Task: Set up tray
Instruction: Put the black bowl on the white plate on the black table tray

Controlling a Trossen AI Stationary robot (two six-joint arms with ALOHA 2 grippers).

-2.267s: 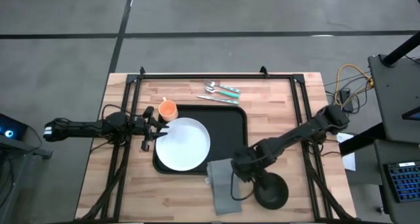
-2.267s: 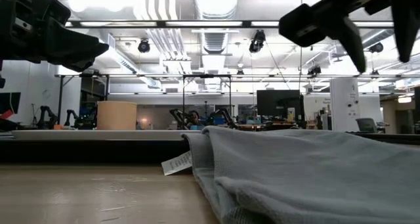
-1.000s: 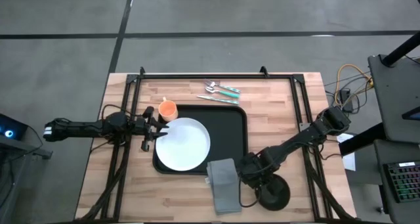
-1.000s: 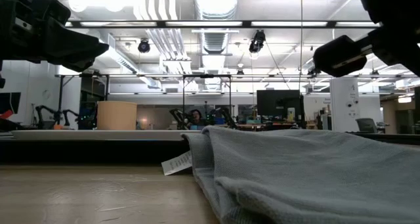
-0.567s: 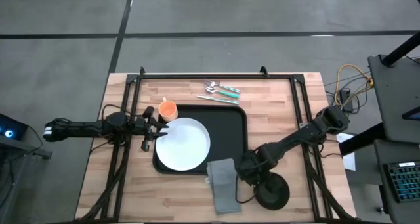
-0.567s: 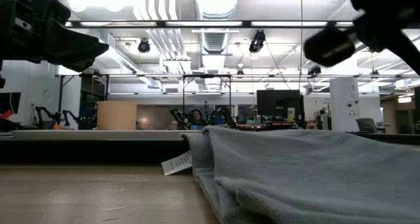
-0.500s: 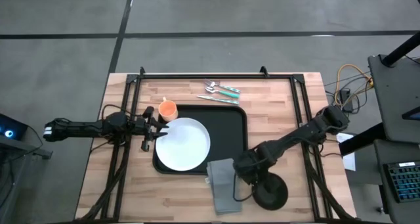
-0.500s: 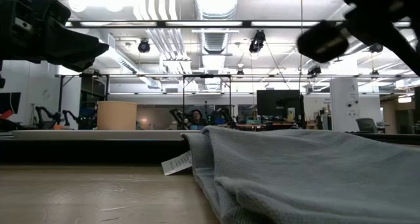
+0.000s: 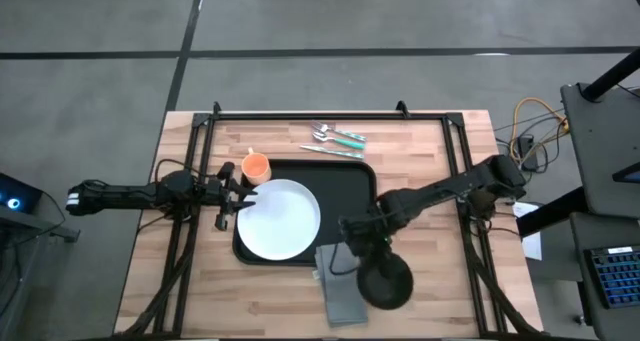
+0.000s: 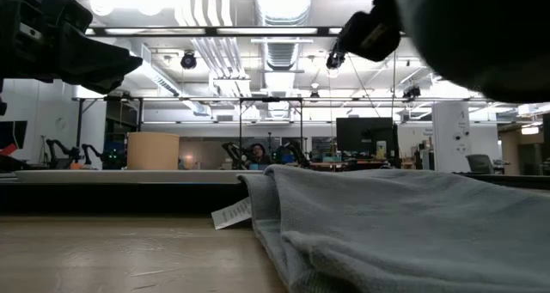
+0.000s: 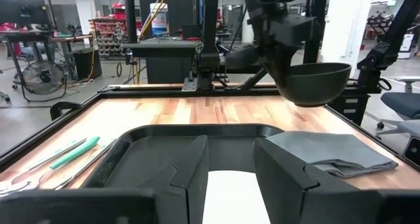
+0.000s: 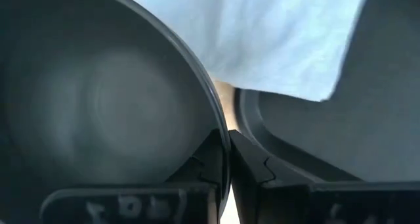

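The right gripper (image 9: 352, 243), pinched shut on the rim of a dark bowl (image 9: 385, 278), holds it aloft over the grey napkin (image 9: 340, 286) at the tray's (image 9: 352, 186) near edge. The step looks like bringing the bowl onto the tray, so next it needs carrying over bare tray beside the white plate (image 9: 280, 219) and lowering. The left gripper (image 9: 238, 192) waits, fingers apart, at the plate's far-left edge.

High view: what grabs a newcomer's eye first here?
Probably the dark bowl, held up by its rim in the right pincer, above the grey napkin at the near edge. Next, the white plate on the black tray, with the left pincer at the plate's left edge.
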